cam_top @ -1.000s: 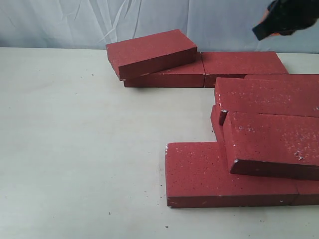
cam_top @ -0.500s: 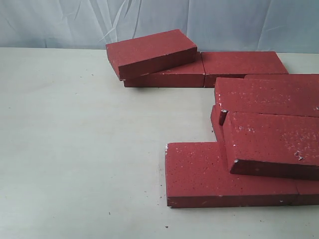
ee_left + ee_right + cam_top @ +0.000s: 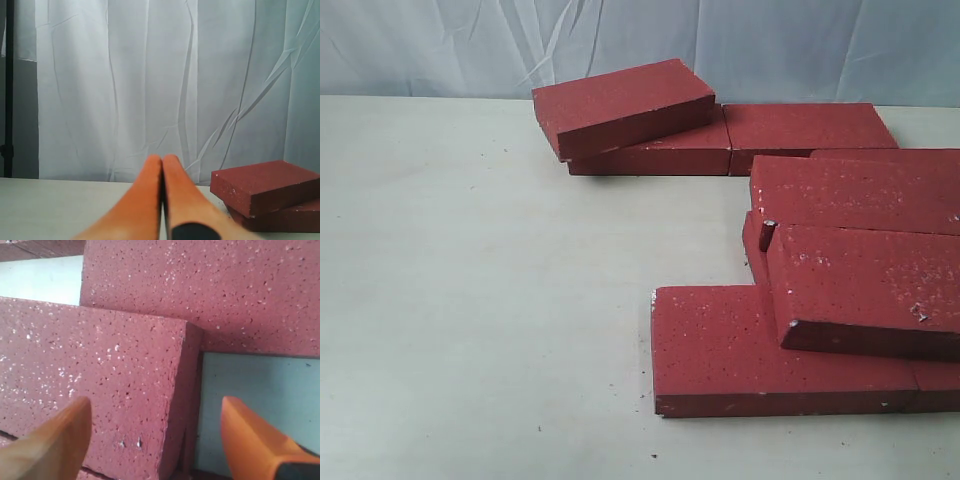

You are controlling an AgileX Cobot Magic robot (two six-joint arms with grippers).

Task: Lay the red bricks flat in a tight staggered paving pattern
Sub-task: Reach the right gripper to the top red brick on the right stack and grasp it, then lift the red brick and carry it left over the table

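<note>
Right wrist view shows the right tool [image 3: 155, 405] spread wide and holding nothing. Its two orange fingers [image 3: 55, 442] stand well apart, one over a brick and the other over bare surface [image 3: 250, 390]. Directly beneath and ahead of this tool lie the red bricks [image 3: 90, 365], grainy and flecked with white. The nearest one ends in a squared corner between the lines of the fingers. A second brick [image 3: 225, 290] lies just beyond it, farther from the tool; whether their edges touch I cannot tell.

Left wrist view shows the left tool [image 3: 162, 160] closed, its orange fingers pressed together with nothing between them. It sits high over the surface, facing a white curtain [image 3: 125, 90]. Ahead of it and off to one side, well clear of the fingertips, is a stacked pair [image 3: 262, 185] of bricks, the upper one skewed on the lower.

Exterior view has neither tool in frame. The stacked pair [image 3: 625, 105] sits at the back of the surface, and a flat brick [image 3: 805, 128] touches its lower one end to end. Nearer the camera is a loose heap. A front brick [image 3: 730, 350] lies flat, a tilted brick [image 3: 865, 285] rests across it, and a rear brick [image 3: 855, 190] lies behind. These overlap one another and do not form a tight staggered pattern.
</note>
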